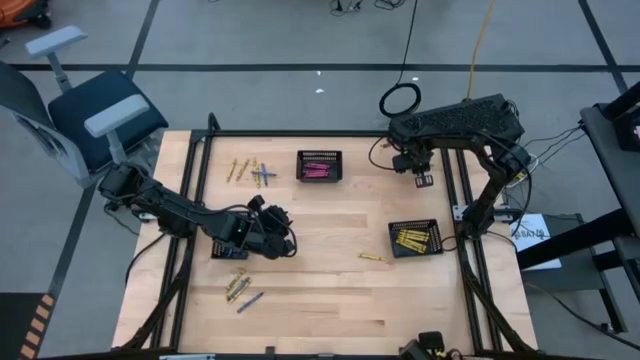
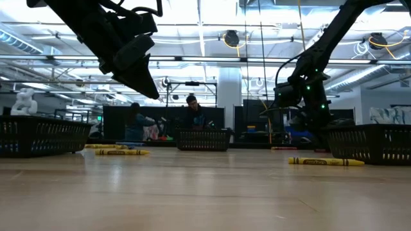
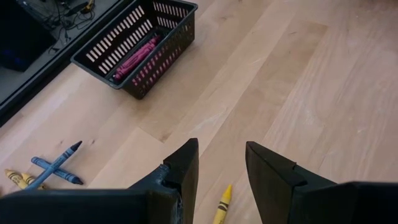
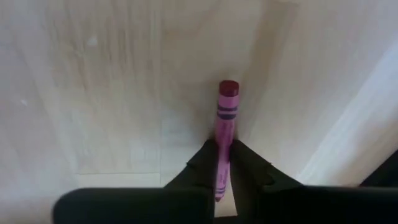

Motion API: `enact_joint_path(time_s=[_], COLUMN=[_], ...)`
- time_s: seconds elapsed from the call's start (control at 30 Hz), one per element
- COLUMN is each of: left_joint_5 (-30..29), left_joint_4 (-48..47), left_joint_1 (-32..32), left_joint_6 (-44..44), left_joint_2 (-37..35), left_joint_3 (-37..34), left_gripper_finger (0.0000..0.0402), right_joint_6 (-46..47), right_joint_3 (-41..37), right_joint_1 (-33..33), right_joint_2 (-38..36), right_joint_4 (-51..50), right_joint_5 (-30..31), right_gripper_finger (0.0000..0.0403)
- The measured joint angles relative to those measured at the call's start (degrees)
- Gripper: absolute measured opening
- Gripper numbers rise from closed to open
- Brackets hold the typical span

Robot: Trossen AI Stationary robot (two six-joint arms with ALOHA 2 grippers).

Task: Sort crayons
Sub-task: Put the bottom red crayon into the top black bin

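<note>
Two people point(image 2: 192, 106) stand far back in the room. On the wooden surface point(image 1: 330, 300), crayons point(image 1: 250, 172) lie loose. The right hand point(image 4: 225, 163) pinches a pink crayon point(image 4: 225, 118) near its corner. The left hand point(image 3: 221, 163) hangs open mid-surface.

1. A pink wax crayon point(image 4: 225, 134) stood pinched between dark fingers.
2. Pink crayons point(image 1: 317, 171) lay inside the far black mesh basket point(image 1: 319, 155).
3. Crossed blue crayons point(image 1: 264, 176) and yellow ones point(image 1: 238, 170) lay left of that basket.
</note>
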Motion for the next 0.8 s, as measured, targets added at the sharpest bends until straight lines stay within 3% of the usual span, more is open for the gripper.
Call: enact_joint_path(time_s=[0.37,0.6,0.8], left_joint_5=[0.17,0.22,0.23], left_joint_4=[-0.09,-0.13,-0.11], left_joint_1=[-0.27,-2.64,-5.47], left_joint_6=[-0.02,-0.11,-0.1], left_joint_2=[0.0,0.0,-0.17], left_joint_3=[0.0,0.0,0.0], left_gripper_finger=[0.0132,0.0132,0.0132], right_joint_6=[7.25,12.91,22.82], right_joint_3=[-0.14,-0.29,-0.22], right_joint_1=[3.83,4.51,9.26], right_joint_2=[-2.4,-13.09,-19.52], right_joint_4=[1.6,4.48,15.78], right_joint_5=[-2.76,-23.85,-34.51], right_gripper_finger=[0.0003,0.0001,0.0])
